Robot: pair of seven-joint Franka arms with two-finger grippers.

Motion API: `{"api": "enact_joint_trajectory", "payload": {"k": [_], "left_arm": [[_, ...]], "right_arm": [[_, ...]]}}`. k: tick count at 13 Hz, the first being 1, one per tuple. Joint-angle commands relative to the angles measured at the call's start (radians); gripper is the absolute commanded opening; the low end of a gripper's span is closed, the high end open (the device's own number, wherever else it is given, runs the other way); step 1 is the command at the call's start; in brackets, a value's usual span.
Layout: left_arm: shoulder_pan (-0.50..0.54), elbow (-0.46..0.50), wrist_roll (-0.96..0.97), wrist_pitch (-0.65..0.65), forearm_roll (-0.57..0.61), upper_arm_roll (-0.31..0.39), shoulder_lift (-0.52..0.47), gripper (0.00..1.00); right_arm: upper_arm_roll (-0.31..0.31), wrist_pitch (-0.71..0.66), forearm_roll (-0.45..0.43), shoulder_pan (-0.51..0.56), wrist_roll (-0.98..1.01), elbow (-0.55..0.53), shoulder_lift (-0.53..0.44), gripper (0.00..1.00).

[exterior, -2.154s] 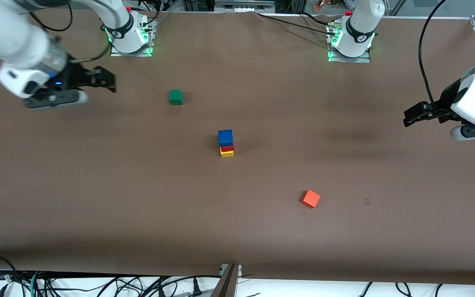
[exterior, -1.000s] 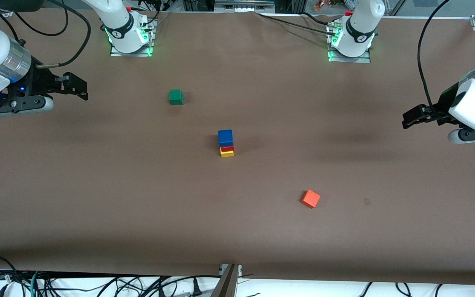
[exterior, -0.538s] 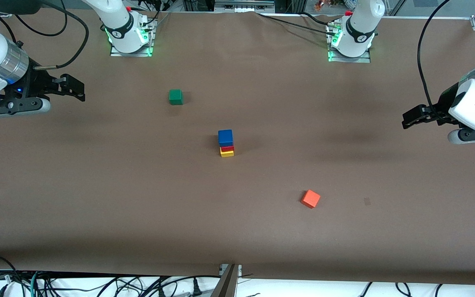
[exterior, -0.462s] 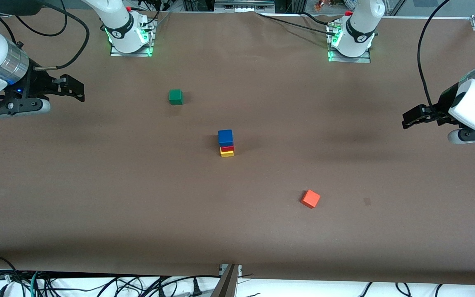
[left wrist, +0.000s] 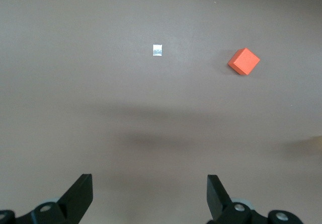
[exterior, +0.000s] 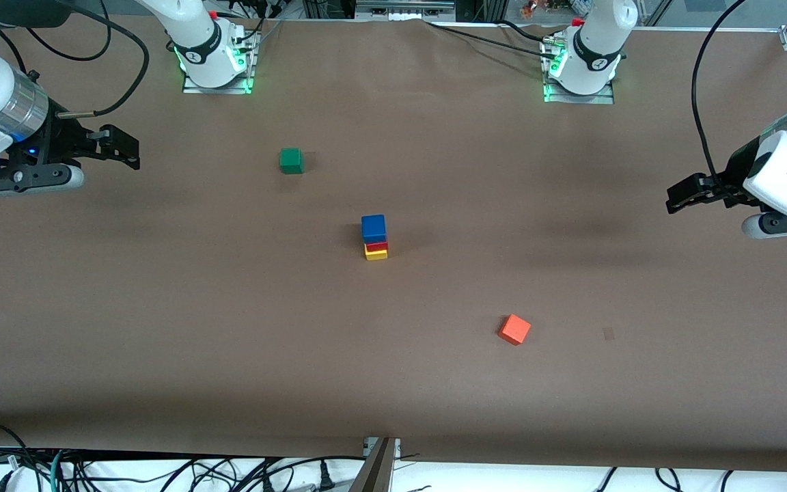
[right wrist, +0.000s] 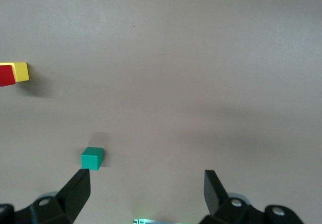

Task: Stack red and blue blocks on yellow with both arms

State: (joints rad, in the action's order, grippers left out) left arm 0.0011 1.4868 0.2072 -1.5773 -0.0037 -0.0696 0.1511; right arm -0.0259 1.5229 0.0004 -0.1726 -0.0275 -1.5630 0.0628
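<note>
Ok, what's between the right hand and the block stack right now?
Only the green cube, standing a little off the line between them in the front view. The right hand hangs open at its end of the table, the blue block topping the stack.

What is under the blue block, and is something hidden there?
Under the blue block sits the red block, resting on the yellow block. Only their front edges show; their tops are covered.

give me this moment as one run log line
stack: blue block on red block on yellow block | left gripper: open, empty | right gripper: open, empty
</note>
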Motion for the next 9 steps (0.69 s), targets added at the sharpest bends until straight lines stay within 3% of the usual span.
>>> {"api": "enact_joint_trajectory", "payload": {"k": [1, 9], "left_arm": [[-0.003, -0.026, -0.018, 0.007, 0.016, 0.001, 0.011, 1.0], [-0.004, -0.026, -0.018, 0.007, 0.014, 0.001, 0.011, 1.0]], "right_arm": [[0.014, -0.012, -0.02, 0.002, -0.006, 0.023, 0.008, 1.0], [0.012, -0.009, -0.016, 0.007, 0.009, 0.023, 0.017, 1.0]]}}
